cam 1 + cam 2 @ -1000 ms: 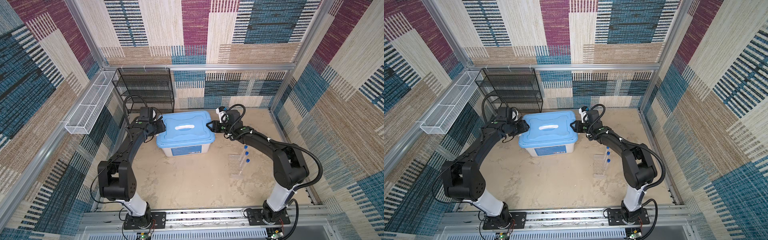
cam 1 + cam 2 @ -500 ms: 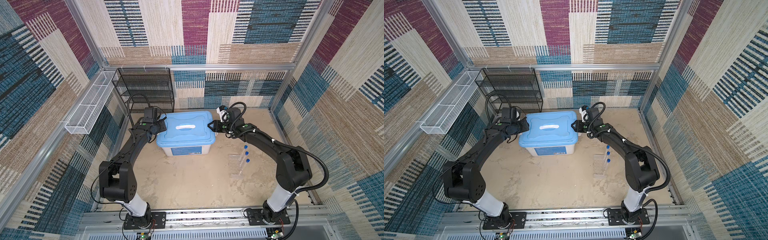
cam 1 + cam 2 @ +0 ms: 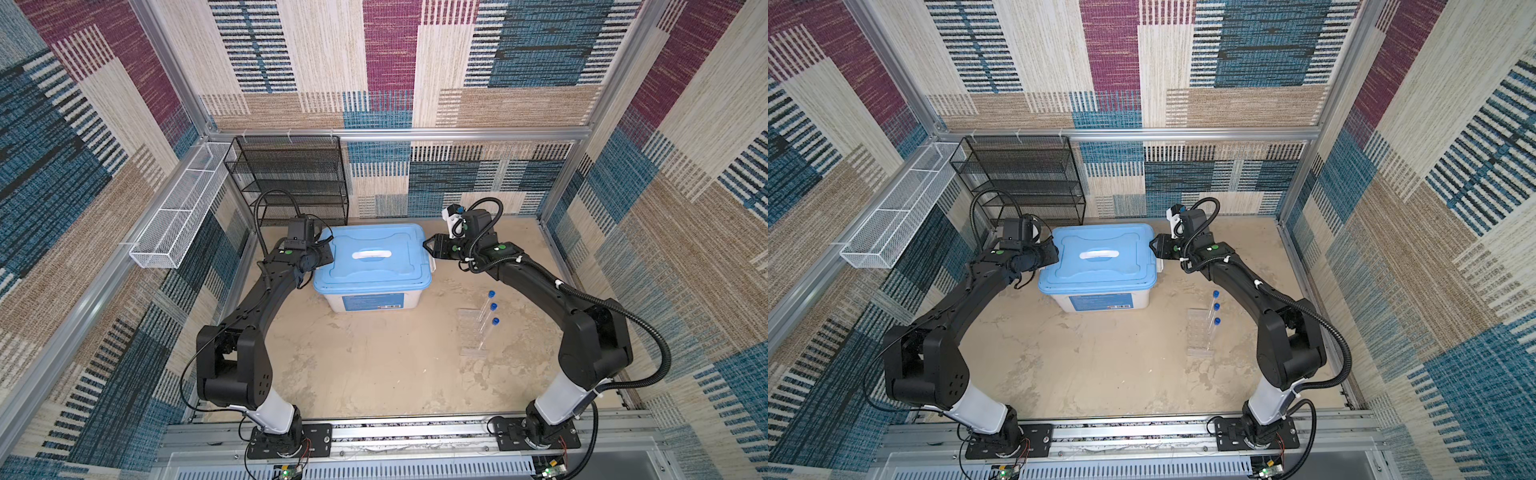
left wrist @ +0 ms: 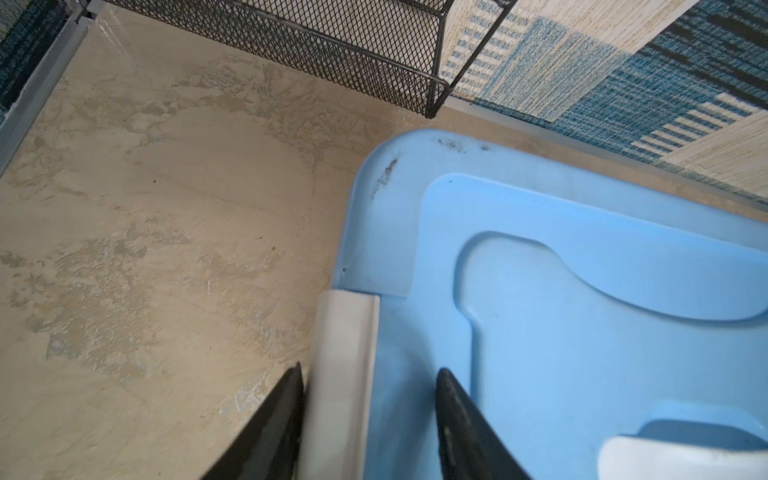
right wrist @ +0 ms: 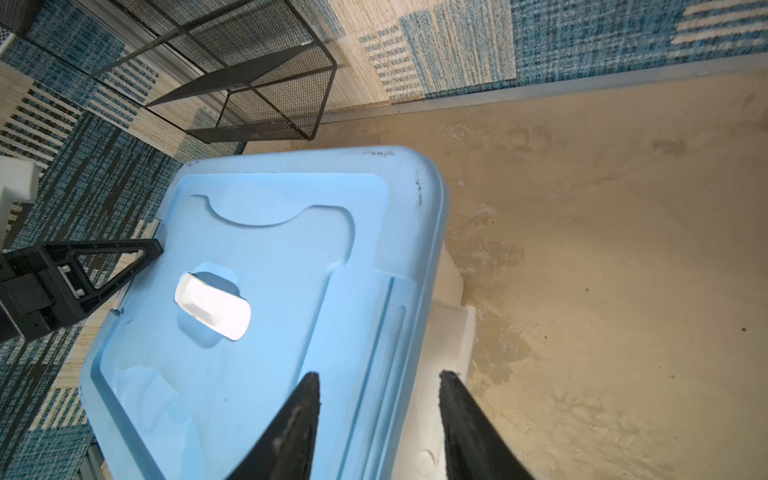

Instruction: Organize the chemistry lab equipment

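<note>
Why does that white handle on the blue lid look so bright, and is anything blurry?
In the right wrist view the white handle on the blue plastic lid is glared out; the black jaws at the frame edge are soft. In both top views the clear bodies of the three blue-capped tubes look faint.

A mottled beige floor (image 3: pixel 374 365) carries the scene. On it, toward 12 o'clock, rests a white bin with a blue lid (image 3: pixel 372 266); the black mesh shelf (image 3: pixel 291 178) stands at 11 o'clock against the back wall. At 3 o'clock sits a clear tube rack (image 3: pixel 471 332) holding three blue-capped test tubes (image 3: pixel 484 318). Two arm bases are mounted at 6 o'clock.
</note>
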`<state>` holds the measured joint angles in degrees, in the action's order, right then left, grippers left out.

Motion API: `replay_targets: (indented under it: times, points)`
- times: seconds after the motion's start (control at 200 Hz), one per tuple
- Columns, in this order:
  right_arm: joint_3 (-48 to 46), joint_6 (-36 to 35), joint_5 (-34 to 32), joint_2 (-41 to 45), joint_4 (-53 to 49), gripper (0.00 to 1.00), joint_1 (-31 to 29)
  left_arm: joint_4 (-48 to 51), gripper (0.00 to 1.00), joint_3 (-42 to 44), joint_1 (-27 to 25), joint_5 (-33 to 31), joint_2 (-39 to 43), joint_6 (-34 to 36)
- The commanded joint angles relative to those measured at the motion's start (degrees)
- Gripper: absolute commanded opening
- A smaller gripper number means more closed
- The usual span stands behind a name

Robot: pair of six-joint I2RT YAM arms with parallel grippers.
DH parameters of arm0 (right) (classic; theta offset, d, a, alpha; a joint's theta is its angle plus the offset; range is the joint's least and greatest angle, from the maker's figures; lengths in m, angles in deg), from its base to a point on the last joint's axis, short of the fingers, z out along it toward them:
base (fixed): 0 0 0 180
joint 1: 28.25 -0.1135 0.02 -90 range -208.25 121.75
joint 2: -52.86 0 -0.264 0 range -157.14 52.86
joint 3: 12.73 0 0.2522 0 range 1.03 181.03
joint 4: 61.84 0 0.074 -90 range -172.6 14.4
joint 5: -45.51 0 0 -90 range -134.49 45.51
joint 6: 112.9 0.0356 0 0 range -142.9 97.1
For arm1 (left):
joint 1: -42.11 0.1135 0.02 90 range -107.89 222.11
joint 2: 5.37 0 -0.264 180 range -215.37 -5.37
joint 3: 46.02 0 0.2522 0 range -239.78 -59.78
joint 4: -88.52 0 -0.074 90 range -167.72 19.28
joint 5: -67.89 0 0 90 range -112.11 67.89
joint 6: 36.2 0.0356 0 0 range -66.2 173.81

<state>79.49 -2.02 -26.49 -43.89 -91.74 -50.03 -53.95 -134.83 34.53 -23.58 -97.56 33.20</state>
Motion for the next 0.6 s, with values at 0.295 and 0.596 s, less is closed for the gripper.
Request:
replay_targets:
  times: [0.295,0.596]
  points:
    - [-3.24,1.63,12.61,-3.28,4.87,0.99,1.52,11.75,0.52,1.83,0.04,0.64,-1.06,0.26]
    - [-2.83,0.15,10.3,-3.34,4.47,0.82,0.32,11.67,0.52,1.84,-0.43,2.12,-0.1,0.02]
